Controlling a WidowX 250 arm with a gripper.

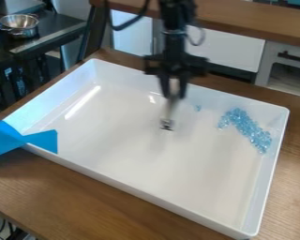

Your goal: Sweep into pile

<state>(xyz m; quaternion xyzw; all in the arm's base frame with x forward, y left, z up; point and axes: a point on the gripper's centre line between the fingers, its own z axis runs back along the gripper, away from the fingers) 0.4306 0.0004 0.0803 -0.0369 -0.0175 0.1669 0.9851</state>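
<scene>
Blue beads (246, 125) are lying right of the gripper (172, 95) in the tray (121, 145); jaws narrowed, it is clasping a pale-handled tool (168, 124); low strokes should be guiding the stray bead (198, 108) rightward.

Can't make out the exact shape of the tool (170, 111), blurred along with the gripper (173, 96). Can't count the blue beads (243, 123), too small and crowded. Can't follow the arm (174, 28) past the top edge, the blue tape (5, 140) past the left, or the wooden table (102, 206) past the bottom. Can't see the corner of the tray (133, 189) under the tape.
</scene>
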